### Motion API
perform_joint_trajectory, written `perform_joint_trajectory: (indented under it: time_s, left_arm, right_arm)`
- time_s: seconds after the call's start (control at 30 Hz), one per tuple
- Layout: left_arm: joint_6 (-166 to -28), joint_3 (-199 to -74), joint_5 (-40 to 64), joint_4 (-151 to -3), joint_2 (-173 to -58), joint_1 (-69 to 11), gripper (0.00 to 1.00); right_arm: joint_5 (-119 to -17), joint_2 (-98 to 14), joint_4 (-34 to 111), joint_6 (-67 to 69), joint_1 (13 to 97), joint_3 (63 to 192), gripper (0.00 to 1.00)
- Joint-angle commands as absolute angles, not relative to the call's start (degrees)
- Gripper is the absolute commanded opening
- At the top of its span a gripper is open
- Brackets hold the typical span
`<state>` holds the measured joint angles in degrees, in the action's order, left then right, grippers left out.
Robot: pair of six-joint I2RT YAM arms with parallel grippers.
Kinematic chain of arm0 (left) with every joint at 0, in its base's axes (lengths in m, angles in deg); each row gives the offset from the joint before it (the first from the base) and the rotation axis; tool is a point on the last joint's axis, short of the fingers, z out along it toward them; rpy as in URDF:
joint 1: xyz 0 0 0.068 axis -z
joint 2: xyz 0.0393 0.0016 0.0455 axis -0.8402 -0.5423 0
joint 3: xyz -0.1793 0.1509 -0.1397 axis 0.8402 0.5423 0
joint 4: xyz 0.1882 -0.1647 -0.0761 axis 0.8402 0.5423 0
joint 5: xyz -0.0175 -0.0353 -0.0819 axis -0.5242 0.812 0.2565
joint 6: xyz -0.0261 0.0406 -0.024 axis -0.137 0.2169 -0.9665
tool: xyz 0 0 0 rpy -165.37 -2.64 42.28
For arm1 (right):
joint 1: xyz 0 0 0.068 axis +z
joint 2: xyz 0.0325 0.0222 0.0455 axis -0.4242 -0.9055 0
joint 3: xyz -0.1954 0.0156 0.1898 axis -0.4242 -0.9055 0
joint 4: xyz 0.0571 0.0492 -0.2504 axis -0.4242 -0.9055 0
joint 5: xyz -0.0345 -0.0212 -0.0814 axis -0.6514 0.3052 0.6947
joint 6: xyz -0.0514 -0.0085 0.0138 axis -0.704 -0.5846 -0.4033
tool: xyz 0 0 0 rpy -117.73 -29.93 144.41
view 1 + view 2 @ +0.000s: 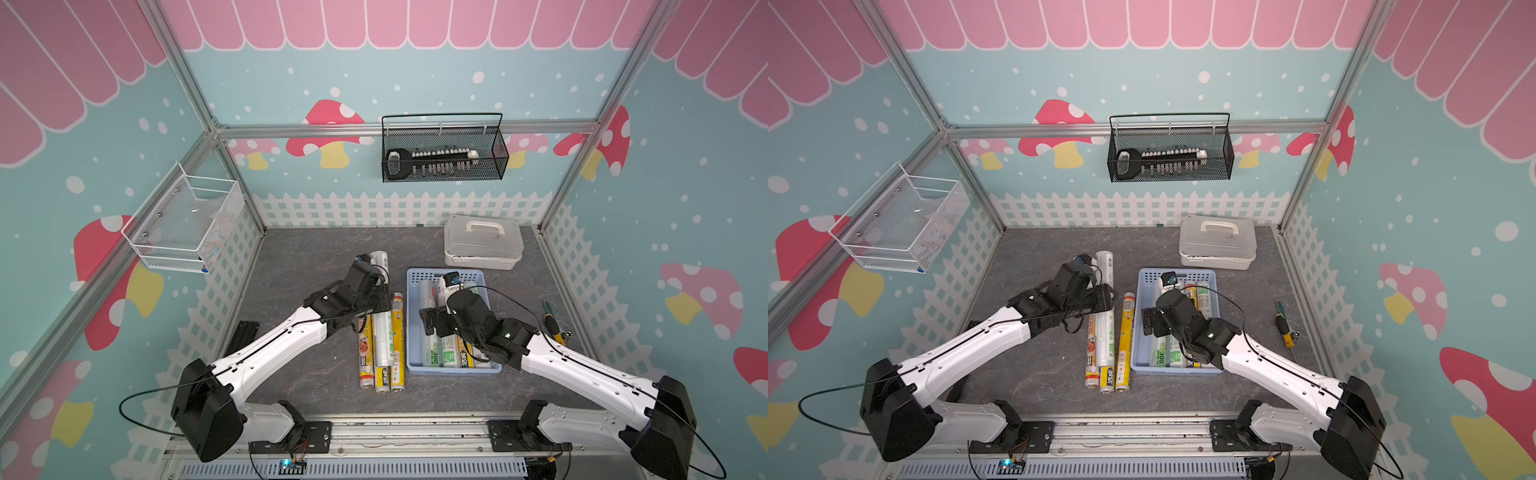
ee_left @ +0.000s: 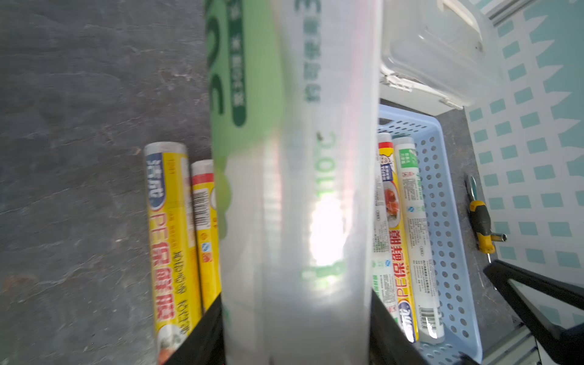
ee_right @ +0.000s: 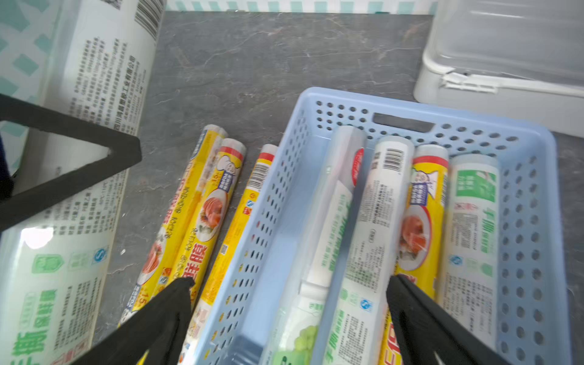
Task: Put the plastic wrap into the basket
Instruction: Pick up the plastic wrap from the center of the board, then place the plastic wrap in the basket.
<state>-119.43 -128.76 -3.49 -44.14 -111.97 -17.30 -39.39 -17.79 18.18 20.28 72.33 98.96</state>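
Grey surface (image 1: 316, 249): left fingers (image 2: 202, 335) clamp a clear roll (image 2: 294, 189) left of basket (image 1: 440, 274), over three yellow rolls (image 1: 365, 365); right fingers (image 3: 420, 316) spread wide, empty, above four rolls (image 3: 379, 221) lying in basket.

The clear-white roll (image 2: 297, 189) in the black left tool (image 2: 297, 331) bears a green label, its blurred print seemingly green. Below the right tool (image 3: 289, 294), the pale-blue basket (image 3: 534, 189) has hole-dotted walls; the surface (image 3: 252, 63) is veined grey.

Bright and even, barely any shadows
Both top views are sharp but bowed at the edges; left wrist view's smeary, with a white glare blob on the close-up clear roll (image 2: 297, 189).
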Motion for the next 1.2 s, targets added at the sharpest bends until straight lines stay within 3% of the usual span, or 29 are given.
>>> perform_joint_trajectory:
  time_s: [0.0, 0.27, 0.7, 1.17]
  left_arm:
    - [-119.66, -135.00, -4.48, -47.91, -117.02, -14.33, 0.00]
    - [-120.15, -146.62, -11.21, -43.94, -129.46, -9.15, 0.00]
    - [-122.15, -157.59, -21.12, -36.05, -142.10, -5.79, 0.00]
    - [-123.04, -160.03, -19.00, -32.51, -149.09, -5.21, 0.15]
  right_arm:
    - [-41.13, -13.64, 17.47, 23.09, 69.12, 95.44, 0.98]
    - [-40.04, -4.39, 15.99, 24.78, 65.74, 88.76, 0.98]
    - [-41.93, -4.77, 15.43, 24.80, 64.05, 87.04, 0.99]
    - [-41.53, -5.30, 15.47, 25.20, 63.94, 86.38, 0.99]
